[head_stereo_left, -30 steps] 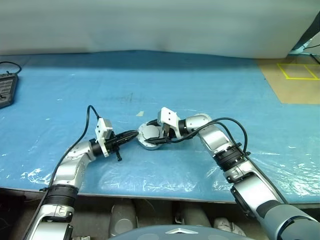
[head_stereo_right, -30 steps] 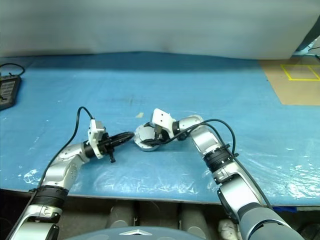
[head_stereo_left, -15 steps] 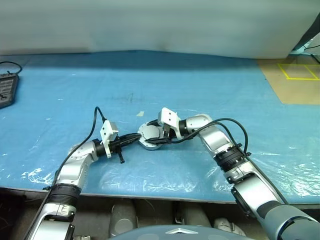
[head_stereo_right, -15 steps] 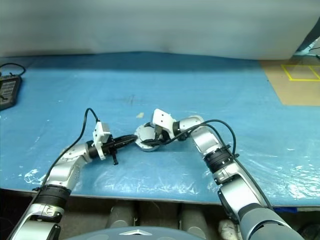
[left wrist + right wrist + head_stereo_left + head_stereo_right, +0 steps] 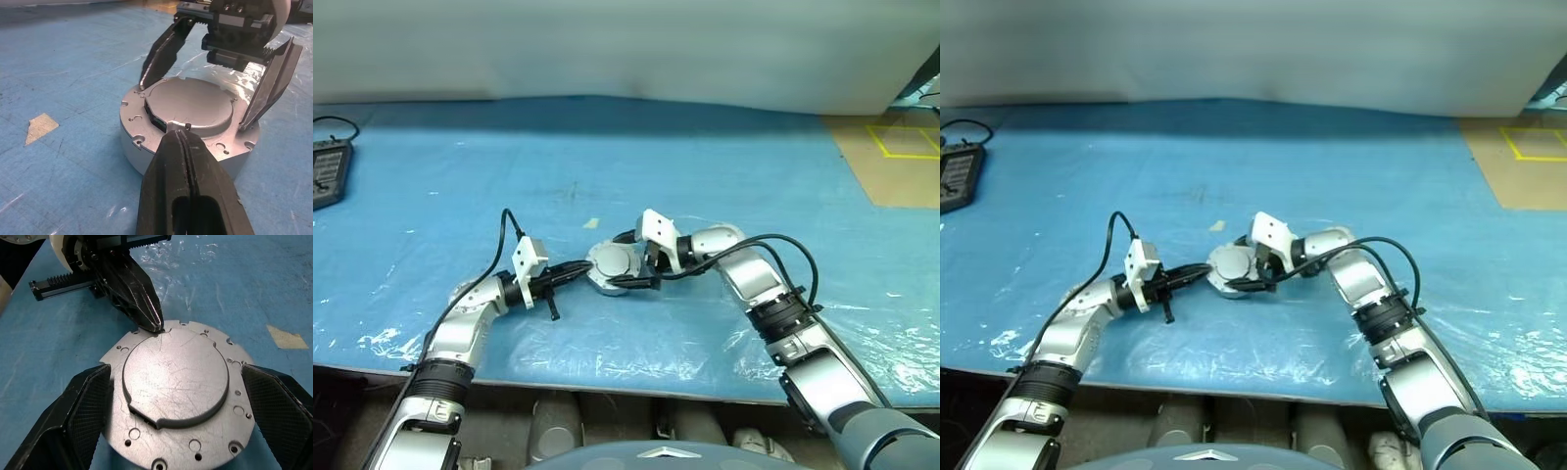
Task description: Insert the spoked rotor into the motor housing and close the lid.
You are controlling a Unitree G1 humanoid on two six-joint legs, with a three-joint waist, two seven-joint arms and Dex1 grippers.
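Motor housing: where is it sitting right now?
The motor housing sits on the blue table cover, centre front, between the open right gripper straddling it and the shut left gripper at its rim.

blue mat (image 5: 724,176); black device (image 5: 327,174) far left

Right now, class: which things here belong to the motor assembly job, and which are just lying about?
Job:
housing, silver, on the table
lid, seated on the housing
left gripper, shut, tips at the housing's rim
right gripper, open, straddling the housing

Lying about:
tape scrap
black device
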